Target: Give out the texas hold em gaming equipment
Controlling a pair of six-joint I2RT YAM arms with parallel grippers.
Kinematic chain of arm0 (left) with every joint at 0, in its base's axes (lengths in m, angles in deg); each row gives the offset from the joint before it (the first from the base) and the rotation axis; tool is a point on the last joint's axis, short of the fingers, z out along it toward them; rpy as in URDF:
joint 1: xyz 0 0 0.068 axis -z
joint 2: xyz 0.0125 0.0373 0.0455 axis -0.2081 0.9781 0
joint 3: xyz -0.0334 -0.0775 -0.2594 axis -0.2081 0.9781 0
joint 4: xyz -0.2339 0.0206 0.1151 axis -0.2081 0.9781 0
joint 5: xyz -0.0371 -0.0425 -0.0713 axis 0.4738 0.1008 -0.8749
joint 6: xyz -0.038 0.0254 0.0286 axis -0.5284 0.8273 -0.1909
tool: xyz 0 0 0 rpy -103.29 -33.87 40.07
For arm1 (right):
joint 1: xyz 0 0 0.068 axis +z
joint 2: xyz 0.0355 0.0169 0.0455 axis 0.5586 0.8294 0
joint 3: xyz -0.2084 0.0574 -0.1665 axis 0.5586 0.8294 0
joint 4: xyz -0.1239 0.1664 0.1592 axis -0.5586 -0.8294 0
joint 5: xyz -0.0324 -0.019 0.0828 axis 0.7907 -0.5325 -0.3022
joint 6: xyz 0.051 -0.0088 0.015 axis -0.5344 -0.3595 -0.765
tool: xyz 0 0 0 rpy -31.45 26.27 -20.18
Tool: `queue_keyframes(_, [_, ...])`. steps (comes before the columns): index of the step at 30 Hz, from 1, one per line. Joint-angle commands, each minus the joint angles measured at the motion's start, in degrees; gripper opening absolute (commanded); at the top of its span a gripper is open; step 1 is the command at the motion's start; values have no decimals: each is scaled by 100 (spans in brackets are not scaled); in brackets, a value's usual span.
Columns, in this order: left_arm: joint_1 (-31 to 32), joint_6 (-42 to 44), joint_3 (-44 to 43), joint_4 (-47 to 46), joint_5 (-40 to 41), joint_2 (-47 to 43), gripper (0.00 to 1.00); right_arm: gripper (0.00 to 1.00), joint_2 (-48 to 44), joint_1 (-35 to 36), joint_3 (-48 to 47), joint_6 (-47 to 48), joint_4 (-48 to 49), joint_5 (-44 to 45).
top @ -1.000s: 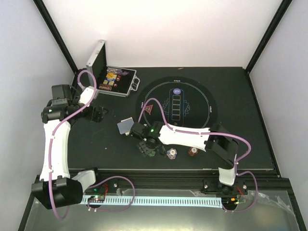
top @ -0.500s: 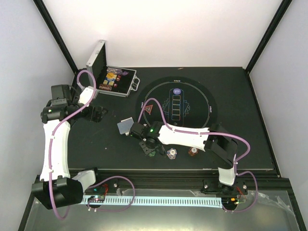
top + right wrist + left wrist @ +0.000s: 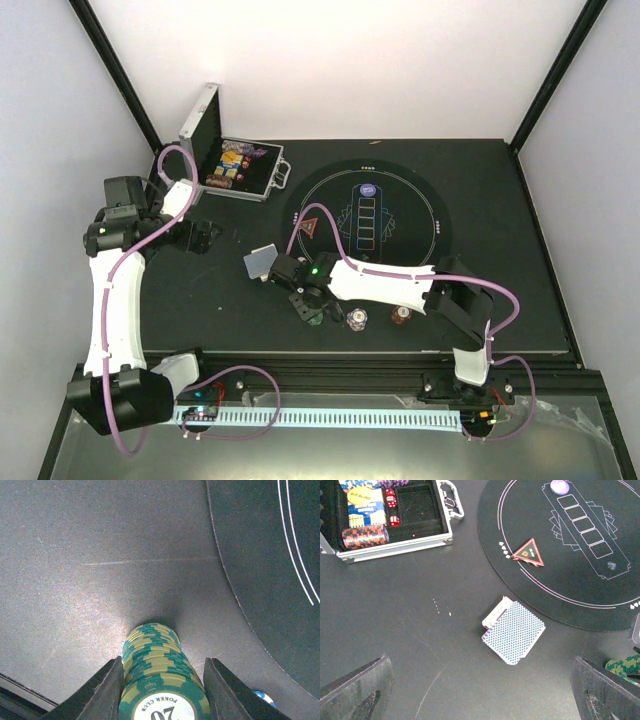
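Two end effectors are in view above the dark table (image 3: 225, 310). The right end effector (image 3: 164, 667) is lowered near the table's front edge, just outside the rim of the round black mat (image 3: 425, 205). Its fingers (image 3: 111, 692) press against both sides of the green chip stack (image 3: 152, 647), which stands upright on the table; the jaws are narrowed onto it. A blue-white chip stack (image 3: 358, 319) stands just to the right of the green one, and a dark red chip stack (image 3: 401, 315) stands beyond that, both near the front edge. The left end effector (image 3: 480, 695) hangs over the left side of the table with its jaws spread wide and holding nothing. Below it, the deck of playing cards (image 3: 514, 632) lies face down on the table, just outside the mat edge, slightly fanned. The red triangular marker (image 3: 529, 552) lies on the mat near its left rim, and the purple button (image 3: 559, 486) sits at the far end of the row of printed card boxes. The silver case (image 3: 395, 541) lies open at the rear left and contains a red-and-black chip row (image 3: 365, 535), red dice (image 3: 391, 500) and a yellow button (image 3: 361, 494).
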Motion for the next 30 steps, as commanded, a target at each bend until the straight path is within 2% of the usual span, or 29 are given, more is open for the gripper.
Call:
queue_keyframes(1, [-79,85,-241,58,-53,-41,99,20,-81,14,-181,-47,-82,47])
queue_keyframes(8, [-118,102,-283,67,-105,-39,99,9,-256,8,-521,-25,-259,-58])
queue_keyframes(12, [-149,120,-290,88,-118,-50,99,8,-357,-73,-823,33,-451,-20])
queue_keyframes(18, [-188,145,-351,144,-145,-59,99,7,-364,-570,-1195,276,-604,61])
queue_keyframes(24, [-215,116,-423,191,-188,-48,99,7,129,-1325,-1406,551,-423,-30])
queue_keyframes(30, [-239,137,-468,227,-205,-29,99,7,1157,-1791,-2095,809,-408,-42])
